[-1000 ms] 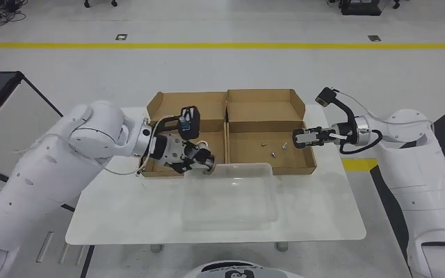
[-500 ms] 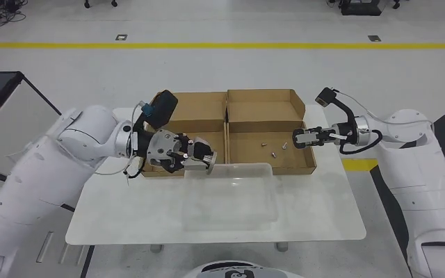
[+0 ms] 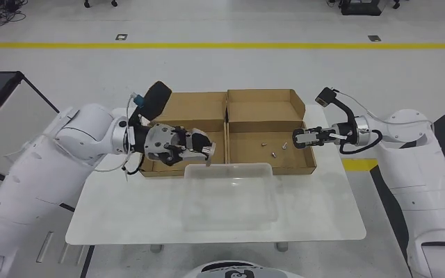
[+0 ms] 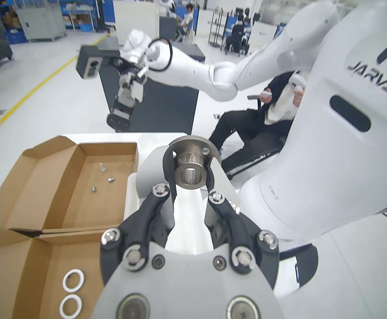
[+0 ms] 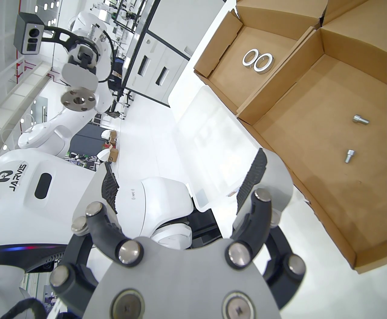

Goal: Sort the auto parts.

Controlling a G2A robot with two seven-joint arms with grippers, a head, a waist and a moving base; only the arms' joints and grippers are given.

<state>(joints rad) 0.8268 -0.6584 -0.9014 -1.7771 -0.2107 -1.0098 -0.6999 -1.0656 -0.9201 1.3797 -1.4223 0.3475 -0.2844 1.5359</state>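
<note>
my left gripper [image 4: 189,169] gripping the flange [image 4: 193,157] – over left box's [image 3: 217,137] near edge | right gripper [image 3: 297,137] wide open, empty – over right box's [image 3: 254,144] right edge

Robotics lab or factory hall. Pale glossy floor [image 3: 208,69] with yellow line [image 3: 222,45] and metal floor plates [image 3: 121,37]. Blue crates [image 4: 12,35], grey cabinet [image 4: 39,21] and black racks [image 4: 217,28] in background. White drawer units [image 5: 151,71] along wall. White worktable [image 3: 104,222] in open floor.

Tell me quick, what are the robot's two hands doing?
Left gripper: shut on the metal flange.
Right gripper: open, holding nothing.
</note>
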